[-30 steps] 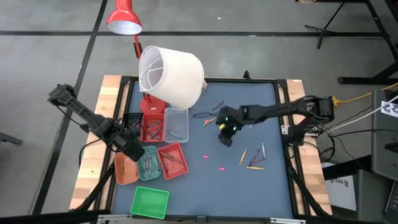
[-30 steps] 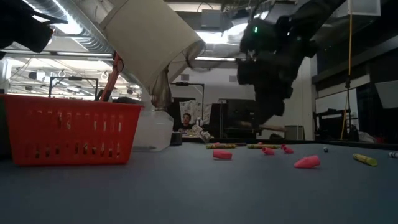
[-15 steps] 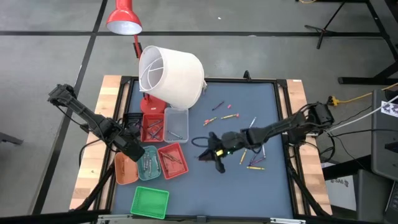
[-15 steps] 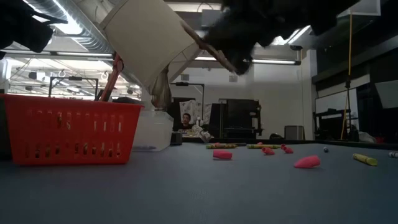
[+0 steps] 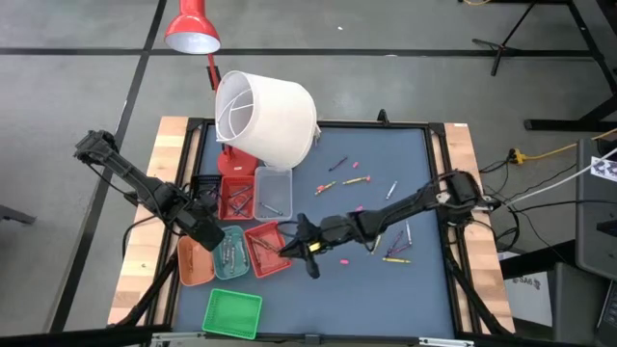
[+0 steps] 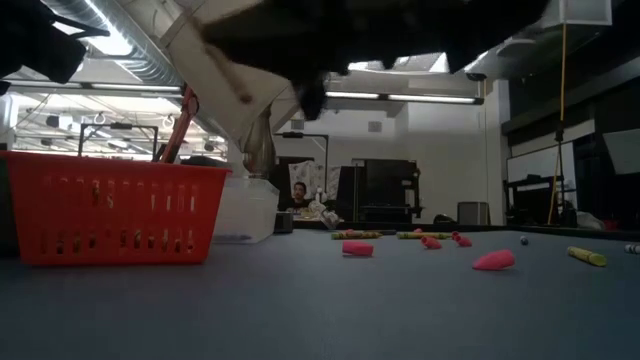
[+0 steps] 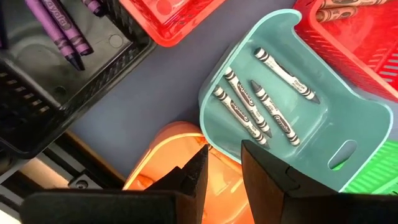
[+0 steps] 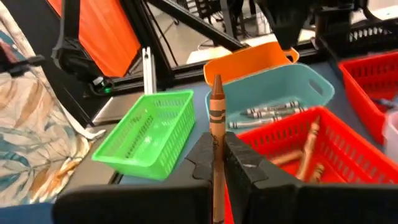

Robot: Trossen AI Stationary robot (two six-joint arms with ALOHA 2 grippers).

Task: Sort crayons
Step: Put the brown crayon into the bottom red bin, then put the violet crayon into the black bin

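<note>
The white lampshade (image 5: 267, 114) lies tilted at the far side of the table (image 5: 405, 289), with the trays beside and in front of it. The right gripper (image 8: 216, 160) reaches across to the red tray (image 5: 267, 247) and pinches a brown crayon (image 8: 216, 124) upright between its closed fingers. In the right wrist view, brown crayons already lie in this red tray; grey ones lie in the teal tray (image 7: 348, 118) next to it. Other crayons (image 5: 390, 253) are scattered on the table near the right arm. The left gripper (image 7: 222, 163) hangs over the teal and orange trays (image 7: 180, 162) with its fingers a little apart, holding nothing. The risk: the crayon stands upright, so on release it may bounce off the rim onto the table or into the teal tray.
</note>
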